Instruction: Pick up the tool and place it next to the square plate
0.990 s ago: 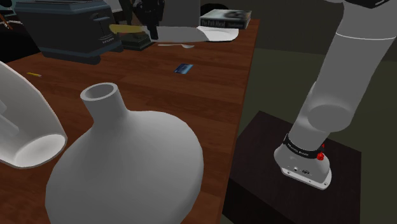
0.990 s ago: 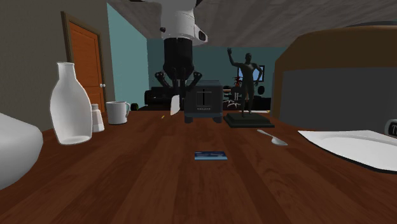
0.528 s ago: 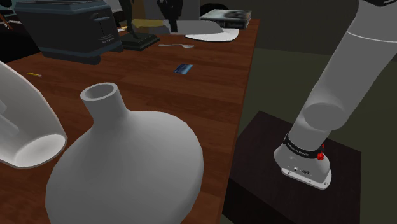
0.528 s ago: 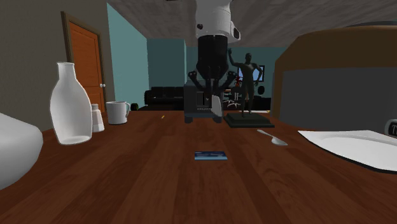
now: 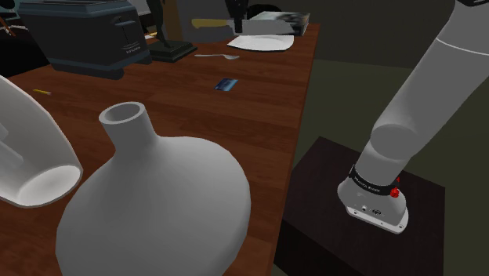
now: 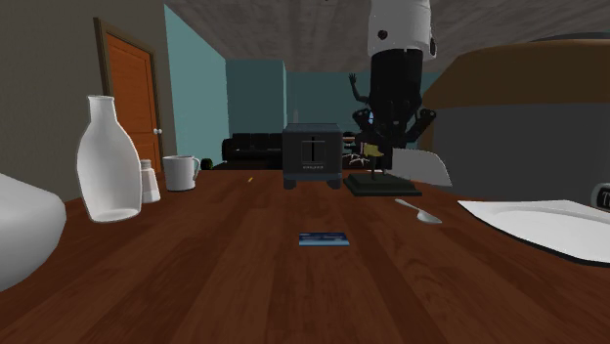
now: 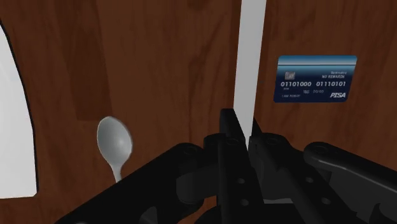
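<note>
My black gripper (image 6: 393, 147) hangs above the far part of the wooden table, shut on a knife (image 6: 425, 168) with a broad white blade and a yellow handle. In the wrist view the blade (image 7: 249, 57) runs on edge out from between the clasping fingers (image 7: 227, 137). From the shoulder view the gripper (image 5: 235, 16) is at the table's far end, the yellow handle (image 5: 206, 23) sticking out to its left. The white square plate (image 6: 547, 225) lies flat just beyond, at the second exterior view's right; its edge (image 7: 13, 127) shows beside the gripper.
A spoon (image 6: 415, 210) and a blue card (image 6: 324, 238) lie on the table below the gripper. A dark toaster (image 6: 313, 156) and a figurine (image 6: 379, 117) stand behind. A white bottle (image 6: 108, 161), a mug (image 6: 181, 173) and a big vase (image 5: 157, 204) crowd the other end.
The arm has swung to the second exterior view's right, carrying the knife from in front of the toaster to above the spoon, close to the square plate.
</note>
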You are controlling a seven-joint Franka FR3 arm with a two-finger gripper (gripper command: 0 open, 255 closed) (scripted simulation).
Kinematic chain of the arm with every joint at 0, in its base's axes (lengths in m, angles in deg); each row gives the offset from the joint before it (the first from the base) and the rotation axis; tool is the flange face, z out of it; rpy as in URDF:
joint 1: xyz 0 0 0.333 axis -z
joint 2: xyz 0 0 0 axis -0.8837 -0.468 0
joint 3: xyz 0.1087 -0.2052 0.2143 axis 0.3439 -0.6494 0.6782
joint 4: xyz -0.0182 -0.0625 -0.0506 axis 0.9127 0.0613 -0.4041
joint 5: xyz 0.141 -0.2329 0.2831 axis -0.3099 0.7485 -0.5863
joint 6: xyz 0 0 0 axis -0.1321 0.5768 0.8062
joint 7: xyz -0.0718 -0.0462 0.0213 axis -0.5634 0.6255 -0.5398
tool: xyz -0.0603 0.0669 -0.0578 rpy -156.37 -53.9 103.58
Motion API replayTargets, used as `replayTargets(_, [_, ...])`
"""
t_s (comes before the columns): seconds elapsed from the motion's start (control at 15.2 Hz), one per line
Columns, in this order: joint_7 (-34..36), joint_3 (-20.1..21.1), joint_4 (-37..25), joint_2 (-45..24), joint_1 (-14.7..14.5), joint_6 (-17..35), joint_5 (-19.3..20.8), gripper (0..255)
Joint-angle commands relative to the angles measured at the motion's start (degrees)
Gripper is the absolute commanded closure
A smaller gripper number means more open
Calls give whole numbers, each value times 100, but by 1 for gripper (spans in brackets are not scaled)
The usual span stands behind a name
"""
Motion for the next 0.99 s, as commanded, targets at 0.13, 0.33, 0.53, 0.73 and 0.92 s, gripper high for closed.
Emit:
replayTargets(0.13, [-555,-299,-72,-44,243,-33,46,255])
replayTargets(0.33, [-798,-433,123,-14,349,133,58,255])
replayTargets(0.53, [-806,-437,452,66,350,383,47,255])
replayTargets(0.73, [-812,-440,761,131,350,627,38,255])
replayTargets(0.92, [-817,-441,1053,183,350,868,30,255])
